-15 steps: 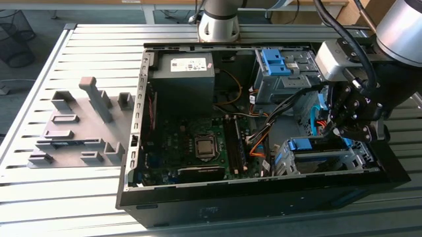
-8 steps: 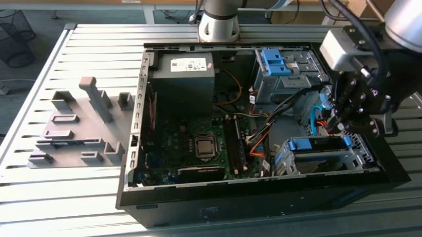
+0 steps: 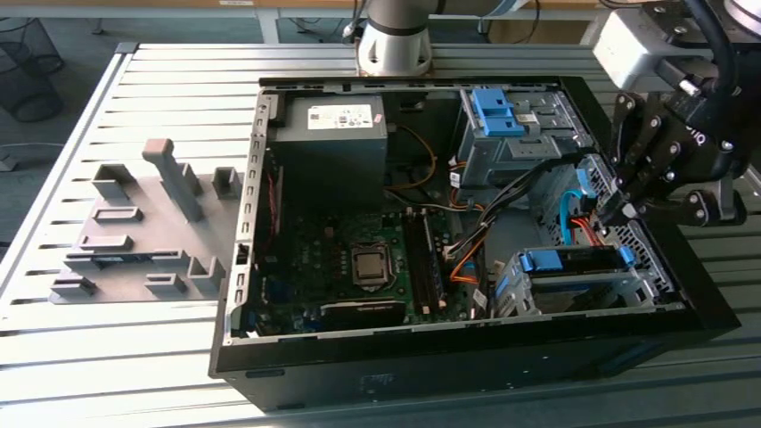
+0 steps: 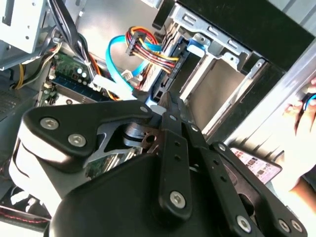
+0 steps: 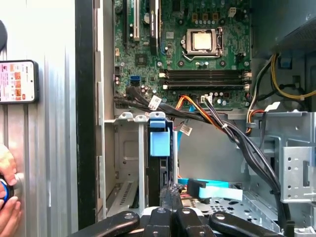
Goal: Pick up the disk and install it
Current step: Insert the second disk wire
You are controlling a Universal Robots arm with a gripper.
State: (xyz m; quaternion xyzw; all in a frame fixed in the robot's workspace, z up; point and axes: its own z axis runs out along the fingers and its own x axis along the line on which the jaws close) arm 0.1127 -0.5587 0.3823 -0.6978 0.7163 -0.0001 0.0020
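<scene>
The disk [image 3: 571, 260] sits edge-up in the metal drive cage [image 3: 523, 294] at the front corner of the open computer case, on the exterior view's right. Its blue bracket [image 5: 159, 140] faces the first wrist camera. In the second wrist view the disk [image 4: 168, 74] is a dark slab with a blue tab, just beyond the fingertips. My gripper [image 3: 609, 212] hangs a little above the cage, near the case's side wall. Its black fingers are shut together with nothing seen between them in both wrist views [image 4: 160, 101] [image 5: 170, 195].
Black, orange and light-blue cables [image 5: 222, 123] run past the cage. A bare blue bracket [image 3: 494, 111] and a grey box [image 3: 333, 125] lie further back in the case. A grey fixture [image 3: 143, 232] stands on the slatted table. A person's hand [image 5: 7, 197] and a small device [image 5: 17, 81] are beside the case.
</scene>
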